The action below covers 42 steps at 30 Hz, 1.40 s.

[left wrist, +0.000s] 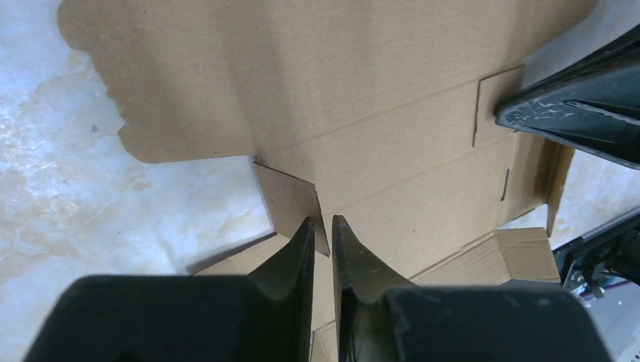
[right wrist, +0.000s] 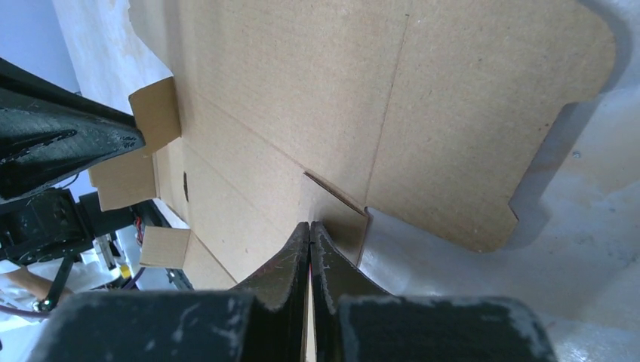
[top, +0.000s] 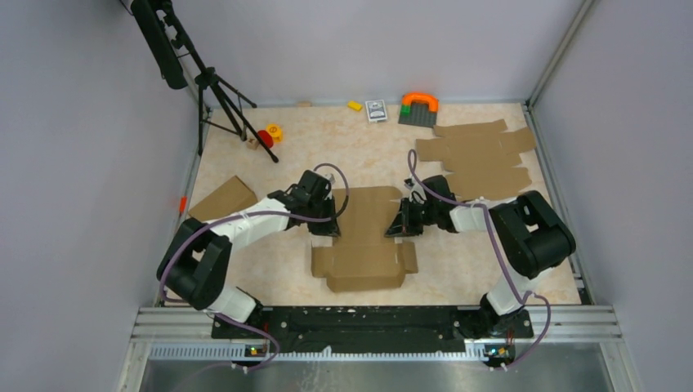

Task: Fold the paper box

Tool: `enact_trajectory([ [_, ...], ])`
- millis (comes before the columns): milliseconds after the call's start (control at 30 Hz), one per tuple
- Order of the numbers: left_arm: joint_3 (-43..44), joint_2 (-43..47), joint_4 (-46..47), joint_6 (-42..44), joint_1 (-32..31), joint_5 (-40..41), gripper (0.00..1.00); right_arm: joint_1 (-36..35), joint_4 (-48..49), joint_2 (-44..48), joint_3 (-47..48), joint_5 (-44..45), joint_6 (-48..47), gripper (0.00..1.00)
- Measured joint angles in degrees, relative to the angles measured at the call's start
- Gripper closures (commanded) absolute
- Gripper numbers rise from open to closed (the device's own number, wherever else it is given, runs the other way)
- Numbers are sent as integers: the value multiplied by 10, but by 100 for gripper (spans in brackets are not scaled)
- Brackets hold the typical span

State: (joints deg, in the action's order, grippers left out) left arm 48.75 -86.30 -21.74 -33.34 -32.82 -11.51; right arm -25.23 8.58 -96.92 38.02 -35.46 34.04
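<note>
The paper box (top: 364, 245) lies as a brown creased sheet on the table between both arms, with its near flaps partly raised. My left gripper (top: 331, 229) is at the box's left edge. In the left wrist view its fingers (left wrist: 323, 220) stand slightly open, a small tab (left wrist: 290, 200) reaching into the narrow gap between them, above the panel (left wrist: 377, 113). My right gripper (top: 400, 227) is at the box's right edge. In the right wrist view its tips (right wrist: 310, 224) are shut, a thin pale cardboard edge between the pads, beside a raised tab (right wrist: 336, 215) of the sheet (right wrist: 302, 90).
A pile of similar brown sheets (top: 478, 159) lies at the back right. A folded brown box (top: 222, 198) sits at the left, and a tripod (top: 212, 90) stands at the back left. Small toys (top: 270, 135), a card deck (top: 376, 110) and an orange arch (top: 418, 102) line the far edge.
</note>
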Motion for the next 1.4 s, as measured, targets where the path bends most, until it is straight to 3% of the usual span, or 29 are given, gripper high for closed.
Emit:
enact_trajectory([
  [167, 0, -2, 8, 1, -1, -10, 100, 0, -6, 0, 3, 1, 0, 100],
  [433, 0, -73, 53, -2, -4, -26, 100, -1, -9, 0, 4, 4, 0, 100],
  [967, -9, -76, 78, -13, 1, -37, 100, -19, -101, 2, 58, 63, -37, 100],
  [1133, -14, -69, 85, -17, -2, -30, 99, -25, -151, -23, 116, 97, -66, 100],
  [1400, -19, -58, 80, -20, -26, -2, 100, -47, -216, -134, 293, 139, -106, 100],
])
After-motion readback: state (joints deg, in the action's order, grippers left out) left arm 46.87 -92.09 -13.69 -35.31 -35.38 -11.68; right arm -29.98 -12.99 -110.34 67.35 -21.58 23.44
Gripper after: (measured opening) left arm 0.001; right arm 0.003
